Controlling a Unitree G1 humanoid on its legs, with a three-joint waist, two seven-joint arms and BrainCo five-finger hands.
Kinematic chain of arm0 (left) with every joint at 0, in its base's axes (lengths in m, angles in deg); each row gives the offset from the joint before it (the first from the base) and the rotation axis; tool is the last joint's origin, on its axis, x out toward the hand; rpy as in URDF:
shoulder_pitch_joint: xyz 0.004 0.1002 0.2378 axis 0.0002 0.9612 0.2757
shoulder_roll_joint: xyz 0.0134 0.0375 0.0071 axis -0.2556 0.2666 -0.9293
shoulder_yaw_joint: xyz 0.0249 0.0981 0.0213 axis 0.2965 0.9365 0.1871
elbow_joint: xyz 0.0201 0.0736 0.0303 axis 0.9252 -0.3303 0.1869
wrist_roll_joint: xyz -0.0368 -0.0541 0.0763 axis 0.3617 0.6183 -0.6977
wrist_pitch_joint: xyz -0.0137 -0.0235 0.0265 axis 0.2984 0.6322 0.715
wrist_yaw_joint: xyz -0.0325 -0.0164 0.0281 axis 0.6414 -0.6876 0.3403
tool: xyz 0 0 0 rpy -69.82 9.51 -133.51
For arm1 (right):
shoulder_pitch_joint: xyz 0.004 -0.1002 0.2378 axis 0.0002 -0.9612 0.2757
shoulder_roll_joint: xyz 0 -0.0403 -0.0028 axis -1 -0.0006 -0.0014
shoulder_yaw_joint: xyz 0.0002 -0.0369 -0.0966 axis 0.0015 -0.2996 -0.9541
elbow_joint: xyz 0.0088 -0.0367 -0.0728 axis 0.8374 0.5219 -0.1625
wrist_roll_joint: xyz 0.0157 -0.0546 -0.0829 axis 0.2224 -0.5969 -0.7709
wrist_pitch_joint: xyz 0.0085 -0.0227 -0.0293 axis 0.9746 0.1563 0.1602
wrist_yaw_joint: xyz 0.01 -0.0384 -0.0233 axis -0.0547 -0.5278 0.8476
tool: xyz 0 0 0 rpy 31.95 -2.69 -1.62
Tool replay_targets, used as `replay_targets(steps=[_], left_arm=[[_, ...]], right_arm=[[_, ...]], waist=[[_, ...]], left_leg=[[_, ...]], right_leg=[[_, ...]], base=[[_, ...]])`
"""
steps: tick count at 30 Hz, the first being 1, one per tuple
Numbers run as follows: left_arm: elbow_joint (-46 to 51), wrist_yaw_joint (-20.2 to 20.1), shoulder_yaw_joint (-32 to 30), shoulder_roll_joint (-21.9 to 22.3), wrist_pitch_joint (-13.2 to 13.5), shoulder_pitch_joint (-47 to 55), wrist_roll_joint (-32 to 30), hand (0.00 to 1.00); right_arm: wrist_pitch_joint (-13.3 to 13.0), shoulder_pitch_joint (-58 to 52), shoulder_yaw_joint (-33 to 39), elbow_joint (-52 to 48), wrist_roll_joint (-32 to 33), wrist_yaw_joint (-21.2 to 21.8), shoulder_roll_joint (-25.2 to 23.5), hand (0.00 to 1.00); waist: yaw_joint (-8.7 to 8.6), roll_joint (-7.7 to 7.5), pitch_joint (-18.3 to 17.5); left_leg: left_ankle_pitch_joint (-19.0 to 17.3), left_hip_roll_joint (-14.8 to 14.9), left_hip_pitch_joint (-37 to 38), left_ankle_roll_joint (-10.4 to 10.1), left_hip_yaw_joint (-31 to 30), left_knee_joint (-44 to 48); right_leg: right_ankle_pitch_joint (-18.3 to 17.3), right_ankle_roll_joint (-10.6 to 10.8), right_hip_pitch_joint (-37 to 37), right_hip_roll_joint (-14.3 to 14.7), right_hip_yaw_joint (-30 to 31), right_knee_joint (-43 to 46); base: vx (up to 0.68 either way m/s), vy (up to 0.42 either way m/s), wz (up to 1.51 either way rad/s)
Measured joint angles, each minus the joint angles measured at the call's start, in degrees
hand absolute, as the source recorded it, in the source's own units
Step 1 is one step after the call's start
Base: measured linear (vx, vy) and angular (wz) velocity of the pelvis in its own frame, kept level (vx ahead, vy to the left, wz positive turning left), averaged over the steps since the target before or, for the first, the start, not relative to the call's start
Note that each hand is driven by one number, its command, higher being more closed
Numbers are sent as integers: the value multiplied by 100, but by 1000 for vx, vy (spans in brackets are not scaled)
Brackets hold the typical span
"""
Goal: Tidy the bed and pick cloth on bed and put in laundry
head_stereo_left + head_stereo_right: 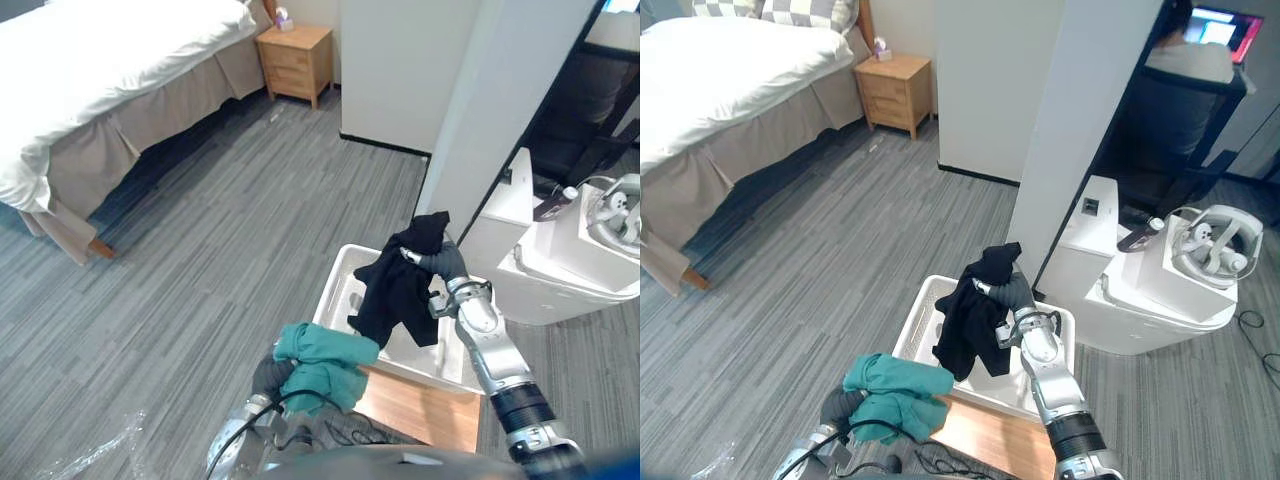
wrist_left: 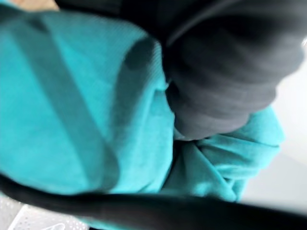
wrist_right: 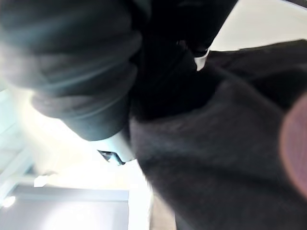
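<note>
While the right hand clenches a black cloth hanging over the white basket, a teal cloth drapes over the left hand just beside the basket's near corner. That hand grips the teal cloth. The bed lies well beyond the basket.

Furniture, floor and a seated person around the room.
A wooden nightstand carrying a small tissue box stands on grey striped carpet; beside a white pillar, a white cabinet holds a headset, and a person faces a lit screen.
</note>
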Motion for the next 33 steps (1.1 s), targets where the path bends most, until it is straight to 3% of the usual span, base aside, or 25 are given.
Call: replay_targets(steps=[6,7,17,20,23,29,33], left_arm=[[114,148,7,-12,7,-614,16,100],[114,178,1,-14,9,-732,48,100],[352,363,-12,-135,146,-1040,82,100],[1129,543,-10,-138,212,-1021,114,100],[2007,733,-51,-137,452,-968,258,100],[2672,1635,-320,-108,800,-985,324,100],[2676,2109,-365,-87,858,-1054,136,100]], right_arm=[[-220,697,-131,1454,-212,-357,-104,100],[-226,781,-130,1681,-216,-459,-93,0],[-317,853,-141,2233,-1304,-1012,-77,0],[-316,788,-268,2165,-1335,-1051,74,0],[-319,420,-311,1671,-1336,-1121,222,0],[-192,-487,-321,1300,-1708,-1328,352,0],[-48,-992,-258,1139,-1788,-1426,335,0]], waist=[[28,71,535],[62,78,661],[37,61,753],[3,59,752],[13,46,736],[-92,2,543],[-194,-148,262]], left_leg=[[251,144,-496,57,190,-36],[287,163,-534,55,204,-36],[339,158,-667,37,206,-37],[386,179,-562,-35,315,-10],[386,264,-411,-36,438,-13],[362,442,-234,-57,583,-47],[346,524,-135,-75,671,-46]], right_leg=[[53,-30,-490,152,33,77],[67,-22,-542,174,35,74],[188,-5,-565,187,7,-143],[224,-44,-422,211,16,-143],[222,-49,-281,298,69,-133],[161,-141,-186,484,283,-145],[164,-153,-120,575,388,-202]], base=[[-142,-22,5],[-96,-14,-5],[8,-1,0],[40,-2,7],[-14,-12,-2],[-72,-34,-13],[-31,-26,-15]])
